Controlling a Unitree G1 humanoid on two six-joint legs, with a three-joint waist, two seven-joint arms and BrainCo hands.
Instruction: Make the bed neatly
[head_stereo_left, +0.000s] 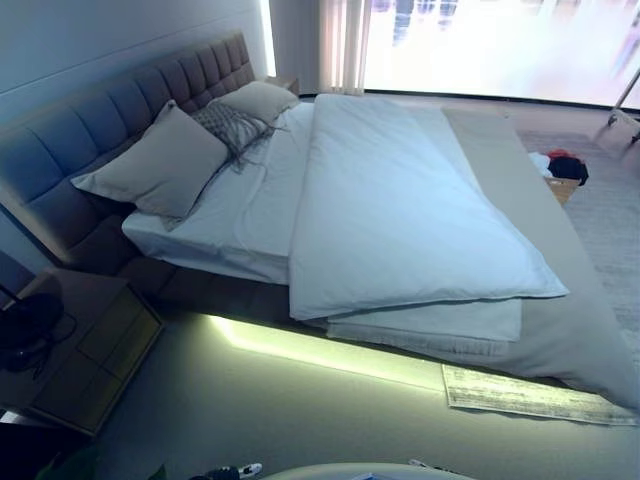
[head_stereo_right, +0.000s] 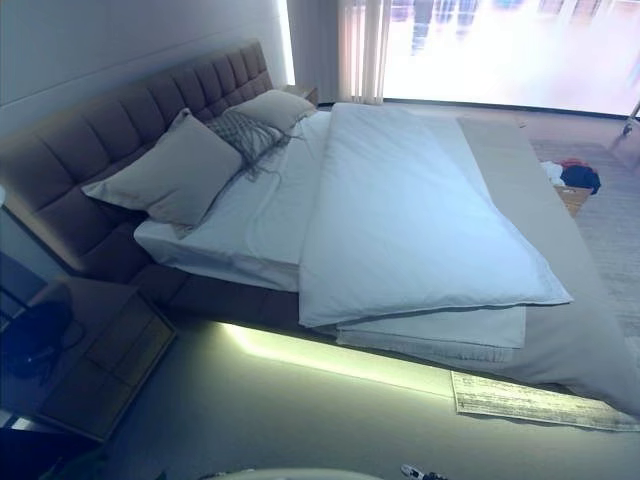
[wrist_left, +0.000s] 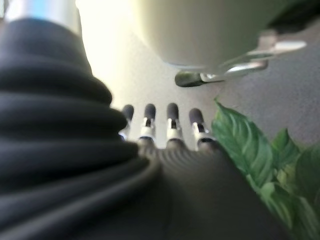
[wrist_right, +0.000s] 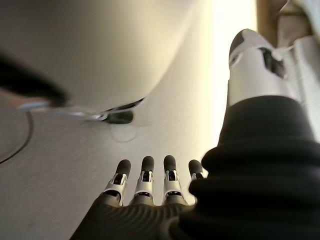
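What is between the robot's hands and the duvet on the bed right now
Nothing visible. Only bare floor lies before the bed, and the folded duvet is uncovered. Both left hand and right hand hang empty, away from it.

Duvet (head_stereo_left: 400, 210): smooth white cloth, matt, softly creased. Pillows (head_stereo_left: 160, 165): plain matt fabric; one cushion (head_stereo_left: 232, 125) of patterned weave. Headboard (head_stereo_left: 90, 125): tufted upholstery. Nightstand (head_stereo_left: 85, 355): matt wood. Floor (head_stereo_left: 260, 410): short matt carpet. Left hand (wrist_left: 170, 130): silver metal-look fingers, dark ribbed cover.

Bed (head_stereo_left: 560, 330) foot end cut off at right edge; rug (head_stereo_left: 530, 395) partly too.
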